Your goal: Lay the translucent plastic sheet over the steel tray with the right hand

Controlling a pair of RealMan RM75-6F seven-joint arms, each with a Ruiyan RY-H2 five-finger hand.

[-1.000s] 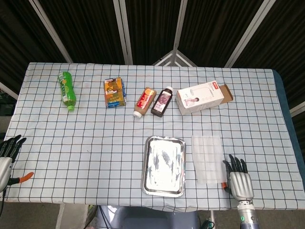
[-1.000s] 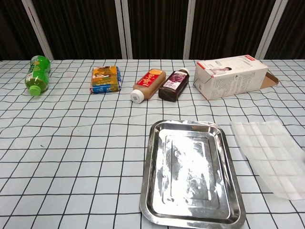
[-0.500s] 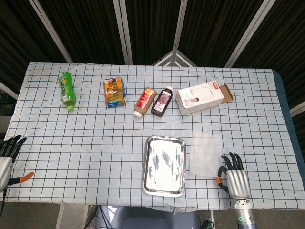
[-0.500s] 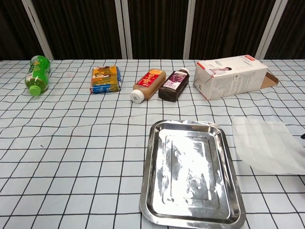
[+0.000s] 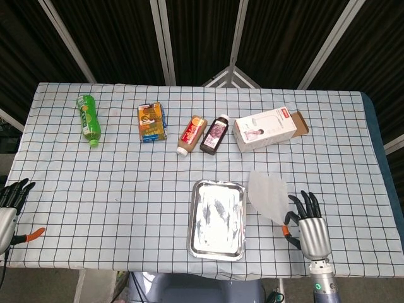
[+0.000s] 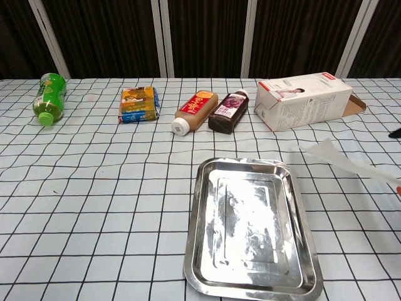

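Observation:
The steel tray (image 5: 217, 218) lies near the table's front edge, shiny and bare inside; in the chest view the tray (image 6: 252, 231) fills the lower middle. The translucent plastic sheet (image 5: 267, 194) is lifted off the cloth just right of the tray, held at its near right corner by my right hand (image 5: 307, 228). In the chest view the sheet (image 6: 341, 160) hangs edge-on above the table at the right, and a dark fingertip and the orange thumb tip show at that frame's right border. My left hand (image 5: 9, 205) sits at the table's front left edge, fingers apart, holding nothing.
Along the back lie a green bottle (image 5: 89, 118), an orange-blue carton (image 5: 152, 122), a brown bottle (image 5: 191, 135), a dark bottle (image 5: 214, 134) and a white box (image 5: 270, 128).
The sheet lay flat on the cloth a second ago; my right hand has gripped its near corner and raised it, drawing it up and slightly toward the tray. Left hand unmoved.

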